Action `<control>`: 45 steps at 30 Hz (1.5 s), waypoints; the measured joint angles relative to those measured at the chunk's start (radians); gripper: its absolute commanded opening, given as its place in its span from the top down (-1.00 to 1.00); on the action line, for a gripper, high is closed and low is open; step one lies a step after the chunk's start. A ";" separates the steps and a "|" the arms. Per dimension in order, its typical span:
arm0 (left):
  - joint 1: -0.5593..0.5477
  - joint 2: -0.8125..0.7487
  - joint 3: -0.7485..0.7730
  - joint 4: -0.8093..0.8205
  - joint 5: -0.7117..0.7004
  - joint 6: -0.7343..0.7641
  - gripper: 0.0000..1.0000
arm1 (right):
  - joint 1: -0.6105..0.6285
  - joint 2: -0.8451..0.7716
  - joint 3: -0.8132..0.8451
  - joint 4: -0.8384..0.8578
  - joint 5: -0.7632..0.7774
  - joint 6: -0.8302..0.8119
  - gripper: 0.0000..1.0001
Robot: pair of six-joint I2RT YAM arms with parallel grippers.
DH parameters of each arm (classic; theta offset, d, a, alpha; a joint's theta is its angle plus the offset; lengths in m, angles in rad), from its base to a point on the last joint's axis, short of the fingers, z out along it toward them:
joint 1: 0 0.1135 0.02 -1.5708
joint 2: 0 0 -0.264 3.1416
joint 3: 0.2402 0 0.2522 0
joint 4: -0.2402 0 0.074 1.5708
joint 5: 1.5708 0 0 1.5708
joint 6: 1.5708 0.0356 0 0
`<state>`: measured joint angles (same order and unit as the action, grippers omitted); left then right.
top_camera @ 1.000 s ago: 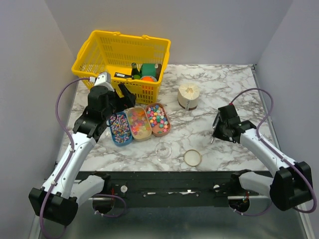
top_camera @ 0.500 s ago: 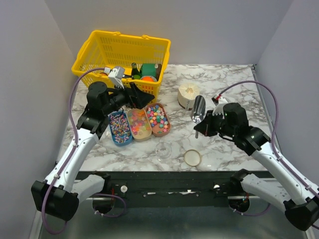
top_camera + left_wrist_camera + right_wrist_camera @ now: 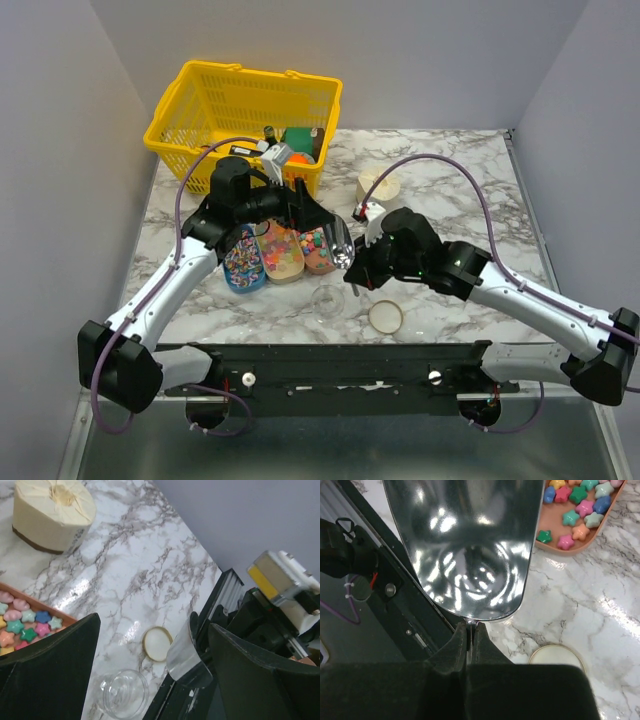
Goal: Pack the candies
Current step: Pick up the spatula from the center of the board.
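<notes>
The candies (image 3: 318,241) are tiny multicoloured sweets filling three oval trays: blue (image 3: 241,266), yellow (image 3: 280,252) and orange-brown (image 3: 320,266). Star-shaped candies (image 3: 580,502) show at the top right of the right wrist view. My right gripper (image 3: 469,629) is shut on the thin handle of a shiny metal scoop (image 3: 465,545), which hangs empty beside the orange tray's near end (image 3: 343,253). My left gripper (image 3: 312,212) hovers open over the trays with nothing between its fingers (image 3: 55,670); the scoop (image 3: 184,652) shows in its view. A clear empty jar (image 3: 328,301) stands in front of the trays.
The jar's round lid (image 3: 386,316) lies flat to the right of the jar. A cream paper-wrapped round box (image 3: 378,186) stands behind my right arm. A yellow basket (image 3: 200,125) with goods sits at the back left. The black table rail (image 3: 330,360) runs along the near edge.
My right arm has swung left from the table's right side, carrying the scoop to the trays. My left gripper has moved right over the trays, still open.
</notes>
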<state>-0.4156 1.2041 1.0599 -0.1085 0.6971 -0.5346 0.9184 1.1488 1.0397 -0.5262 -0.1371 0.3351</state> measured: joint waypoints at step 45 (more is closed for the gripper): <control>-0.014 0.117 0.095 -0.403 0.201 0.151 1.00 | 0.049 -0.079 0.042 -0.177 0.101 -0.188 -0.93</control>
<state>-0.4297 1.3212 1.1553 -0.5117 0.8986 -0.3832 0.9676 1.0695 1.0813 -0.7036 -0.0357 0.1474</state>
